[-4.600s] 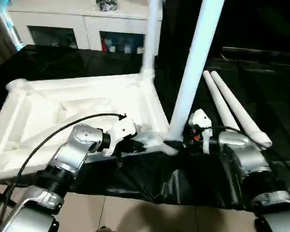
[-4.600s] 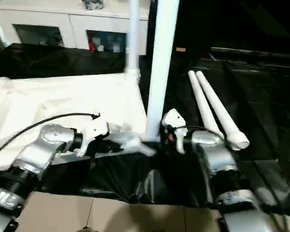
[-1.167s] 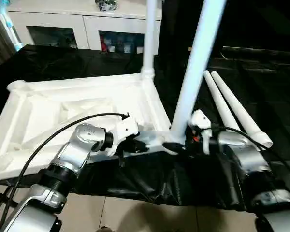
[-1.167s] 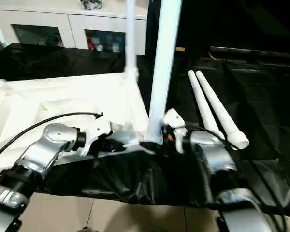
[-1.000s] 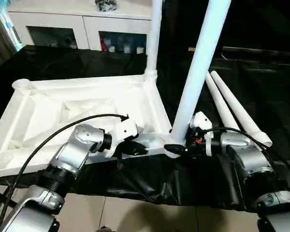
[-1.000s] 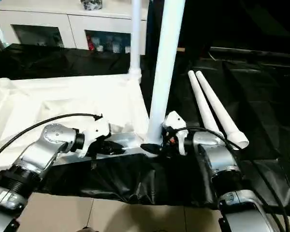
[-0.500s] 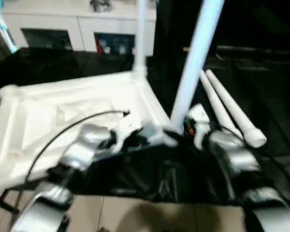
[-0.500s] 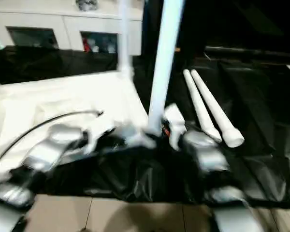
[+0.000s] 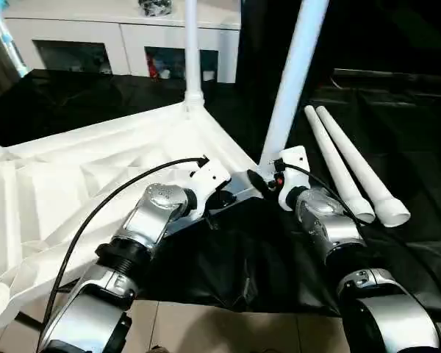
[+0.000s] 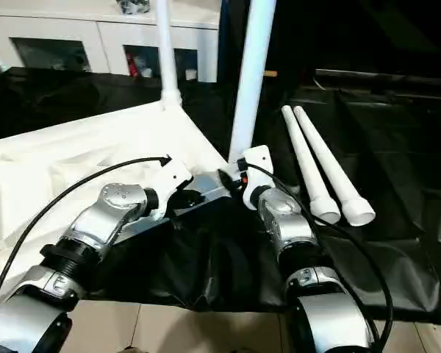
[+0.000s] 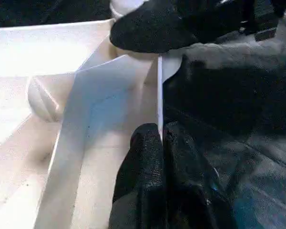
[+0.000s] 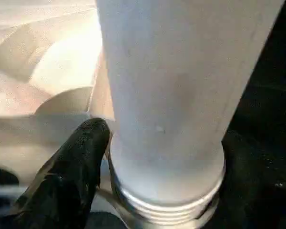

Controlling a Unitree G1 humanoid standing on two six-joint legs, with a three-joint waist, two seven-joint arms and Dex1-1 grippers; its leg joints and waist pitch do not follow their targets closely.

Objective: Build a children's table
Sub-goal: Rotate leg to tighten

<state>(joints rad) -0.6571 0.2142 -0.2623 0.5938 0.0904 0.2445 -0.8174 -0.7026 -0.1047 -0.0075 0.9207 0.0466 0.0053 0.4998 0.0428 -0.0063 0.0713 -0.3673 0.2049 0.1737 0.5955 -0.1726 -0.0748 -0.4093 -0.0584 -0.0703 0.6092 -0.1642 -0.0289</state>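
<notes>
Upside down on the black cloth (image 9: 242,272) lay the white tabletop (image 9: 66,184), its ribbed underside facing up and its near right corner close to both grippers. Two legs already stood upright in corner sockets: a far leg (image 9: 190,44) at the far right corner and a near leg (image 9: 292,73) at the near right corner, leaning slightly to the right as it rose. The left gripper (image 11: 159,143) had its two black fingers (image 11: 143,167) pressed together on the thin rim wall of the tabletop, just left of the near leg's corner; in the left wrist view the white edge ran between the pads, and a finger of the other gripper showed beyond it. The right gripper (image 9: 259,180) sat at the foot of the near leg with its jaws spread around the tube; in the right wrist view one black finger (image 12: 66,176) lay beside the threaded base of the leg, touching or almost touching it, and I could not tell which. Two loose legs (image 9: 349,165) lay side by side on the cloth to the right, touching each other, wide ends toward the near side. A white cabinet (image 9: 117,37) with glass doors stood at the far side.
</notes>
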